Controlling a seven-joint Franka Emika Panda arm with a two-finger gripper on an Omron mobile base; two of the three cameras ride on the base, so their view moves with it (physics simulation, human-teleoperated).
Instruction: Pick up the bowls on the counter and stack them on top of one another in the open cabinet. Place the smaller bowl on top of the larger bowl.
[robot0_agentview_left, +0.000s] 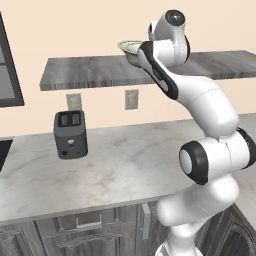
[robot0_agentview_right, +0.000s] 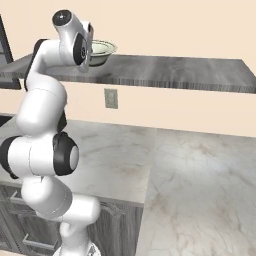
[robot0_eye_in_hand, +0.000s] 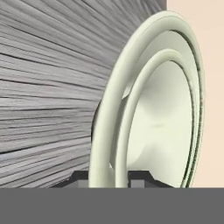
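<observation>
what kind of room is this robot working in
A kitchen, rendered rather than real: a dark toaster stands on a pale marbled counter with wooden cabinet doors below, and stacked cream-green bowls sit on a dark grey shelf above.

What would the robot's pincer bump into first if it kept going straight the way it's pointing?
Probably the bowls: in the hand view the pincer sits astride the rims of the smaller bowl nested in the larger bowl, with the dark shelf beside them. Depth is unclear.
</observation>
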